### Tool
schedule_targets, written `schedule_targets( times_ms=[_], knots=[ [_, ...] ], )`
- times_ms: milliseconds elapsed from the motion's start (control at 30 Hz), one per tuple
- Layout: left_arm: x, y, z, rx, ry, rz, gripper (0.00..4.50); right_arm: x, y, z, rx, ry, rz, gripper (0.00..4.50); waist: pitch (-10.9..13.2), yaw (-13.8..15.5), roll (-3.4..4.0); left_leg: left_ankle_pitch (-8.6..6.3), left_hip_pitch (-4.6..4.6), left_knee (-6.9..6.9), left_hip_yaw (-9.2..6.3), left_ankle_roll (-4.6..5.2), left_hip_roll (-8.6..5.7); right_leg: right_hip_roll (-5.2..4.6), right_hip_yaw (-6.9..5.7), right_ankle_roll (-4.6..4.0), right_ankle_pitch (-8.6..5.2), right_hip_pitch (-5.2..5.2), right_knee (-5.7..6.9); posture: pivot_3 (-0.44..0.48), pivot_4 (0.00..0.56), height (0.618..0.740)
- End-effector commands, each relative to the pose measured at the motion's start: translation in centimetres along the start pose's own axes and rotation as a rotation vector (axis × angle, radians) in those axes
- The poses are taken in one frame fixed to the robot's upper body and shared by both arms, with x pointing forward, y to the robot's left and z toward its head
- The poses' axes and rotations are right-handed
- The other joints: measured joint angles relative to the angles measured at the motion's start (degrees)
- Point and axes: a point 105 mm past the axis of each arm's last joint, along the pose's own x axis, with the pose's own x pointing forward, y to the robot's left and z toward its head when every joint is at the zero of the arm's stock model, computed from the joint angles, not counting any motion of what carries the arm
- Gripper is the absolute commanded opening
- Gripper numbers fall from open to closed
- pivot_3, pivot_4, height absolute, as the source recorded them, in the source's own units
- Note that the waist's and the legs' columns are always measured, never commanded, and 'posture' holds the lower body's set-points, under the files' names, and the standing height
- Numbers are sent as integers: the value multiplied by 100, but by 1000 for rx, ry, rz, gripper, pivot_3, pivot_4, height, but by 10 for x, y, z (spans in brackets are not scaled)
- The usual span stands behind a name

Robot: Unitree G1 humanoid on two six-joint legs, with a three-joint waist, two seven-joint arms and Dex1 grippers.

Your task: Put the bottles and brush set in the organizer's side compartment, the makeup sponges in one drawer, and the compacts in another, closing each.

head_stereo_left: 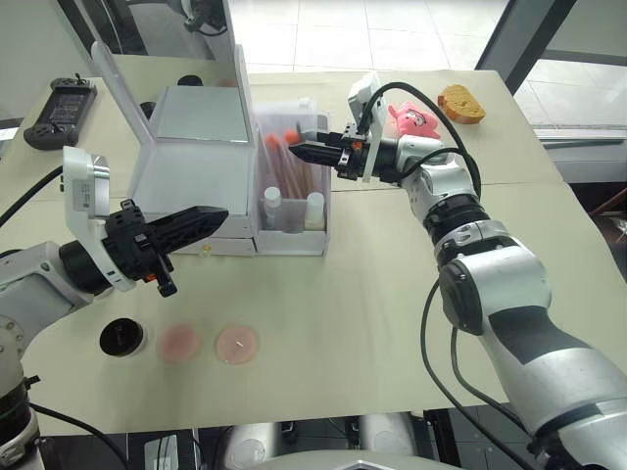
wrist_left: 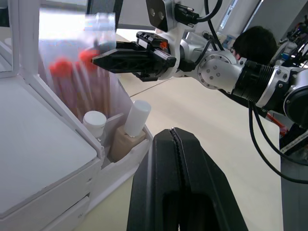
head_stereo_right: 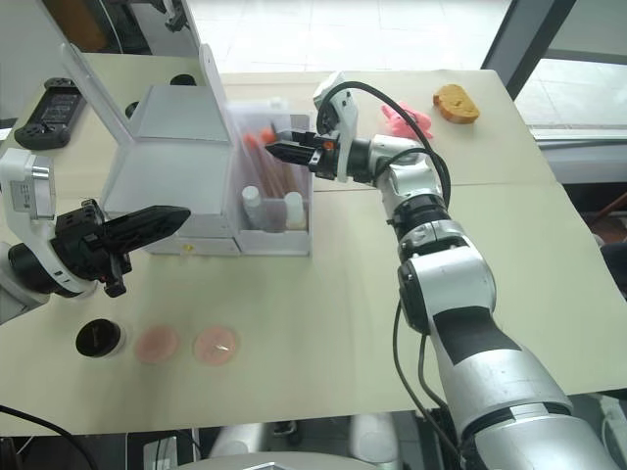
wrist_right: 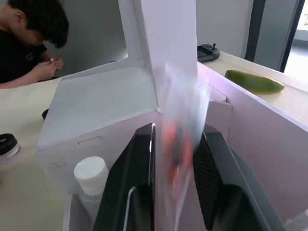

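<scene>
Nearest, on beige table [head_stereo_left: 392,323], in front of organizer [head_stereo_left: 196,166]: two makeup sponges [head_stereo_left: 209,344], black-lidded compact [head_stereo_left: 120,338] beside them. Left gripper [head_stereo_left: 211,221] clenched, empty, hovering before organizer drawers. Bottles [head_stereo_left: 292,211] upright in side compartment [head_stereo_left: 294,230]. Right gripper [head_stereo_left: 302,151] grasping brush set [head_stereo_left: 284,162] over same compartment. Beyond organizer: pink plush [head_stereo_left: 415,118], bread [head_stereo_left: 460,103], controller [head_stereo_left: 61,110], seated person [wrist_right: 29,33].
</scene>
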Motion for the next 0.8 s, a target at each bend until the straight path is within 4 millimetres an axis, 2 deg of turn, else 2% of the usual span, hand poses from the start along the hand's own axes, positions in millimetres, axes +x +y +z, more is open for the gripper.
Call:
schedule_targets(
  times_ms=[33, 133, 233, 367, 433, 533, 600, 667, 733, 800],
  knots=[
    [-1, -6, 8, 50, -13, -9, 0, 4, 2, 16, -48, -44, 22, 953, 0, -2, 0, 0, 0, 0, 0, 0, 1, 0, 0, 0, 0, 0, 0, 0, 150, 737],
    [1, -7, 9, 53, -12, -15, 0, 9, 4, 9, -64, -15, 22, 953, 0, -4, 1, 0, 3, -2, 0, -3, 1, 2, 0, -1, 0, 0, 0, 0, 150, 737],
    [0, -7, 11, 57, -15, -16, 0, 9, 0, 20, -75, -53, -2, 953, 1, -2, 1, 0, 2, -3, 1, -4, 1, 3, 2, -1, 0, -1, 1, 0, 150, 737],
    [-4, -5, 13, 64, -18, 12, 0, -2, -13, 56, -140, -155, -82, 953, 2, 11, 3, 0, 1, -3, -1, -4, -1, 1, 2, -1, 0, -1, -1, 0, 150, 737],
    [-5, -2, 12, 67, -18, 25, 0, -14, -17, 88, -175, -235, -86, 953, 3, 18, 4, -1, 1, -3, -3, -6, -1, 1, 2, -1, 0, -1, -1, 0, 150, 737],
    [-4, -1, 12, 69, -17, 28, 0, -26, -12, 120, -216, -289, -29, 953, 3, 17, 4, -1, -1, -3, -4, -5, -1, 1, 2, -1, 0, -1, -4, 0, 150, 737],
    [-4, -1, 12, 68, -19, 26, 0, -30, -7, 128, -248, -253, 12, 953, 3, 11, 4, -1, 2, -4, -3, -5, 2, 2, 2, -1, 0, 1, -3, 0, 150, 737],
    [-3, 0, 13, 69, -20, 26, 0, -29, -4, 116, -278, -110, 24, 953, 3, 1, 4, -1, 4, -5, -2, -6, 5, 3, 3, -2, 0, 0, -3, 0, 150, 737],
    [-2, 2, 12, 71, -17, 26, 0, -27, -3, 91, -354, 78, 3, 953, 2, 0, 4, -2, 6, -8, 1, -7, 6, 2, 8, -3, -1, -2, 0, 0, 150, 737],
    [-1, 3, 12, 74, -12, 25, 0, -23, 4, 73, -423, 180, -24, 953, 2, 9, 3, -2, 7, -11, 1, -8, 6, 0, 9, -3, -1, -3, 5, 0, 150, 737]
  ],
)
